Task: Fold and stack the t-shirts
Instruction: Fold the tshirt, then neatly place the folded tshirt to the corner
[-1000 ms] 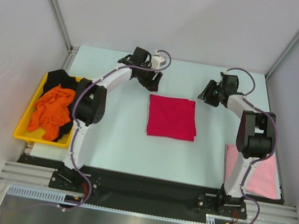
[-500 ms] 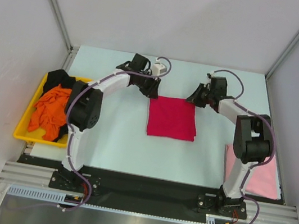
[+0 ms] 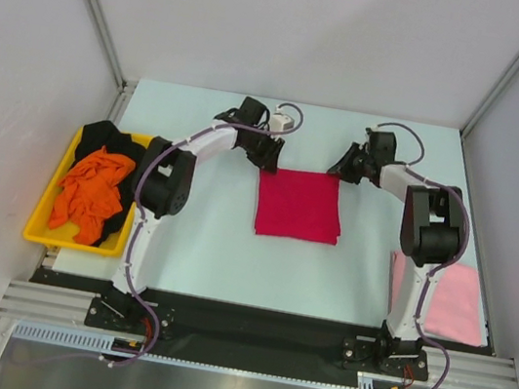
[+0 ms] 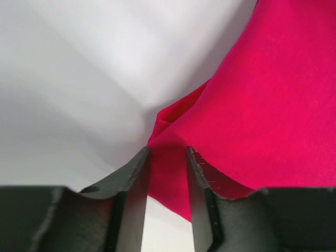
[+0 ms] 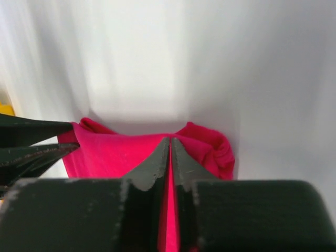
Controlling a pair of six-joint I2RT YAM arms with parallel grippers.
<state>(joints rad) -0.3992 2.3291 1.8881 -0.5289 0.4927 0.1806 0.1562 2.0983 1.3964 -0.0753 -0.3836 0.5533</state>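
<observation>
A pale tabletop (image 3: 194, 234) carries the folded crimson t-shirt (image 3: 298, 204) at centre, bare surface all around it. The left gripper (image 4: 167, 157) straddles its far-left corner, jaws narrowly apart. The right gripper (image 5: 170, 149) appears clamped on the far-right edge, jaws together. The orange t-shirt (image 3: 90, 190) shares the yellow tray (image 3: 38, 219) with black clothing.

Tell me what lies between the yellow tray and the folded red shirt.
In the top view, the left arm crosses bare table between yellow tray and red shirt.
</observation>
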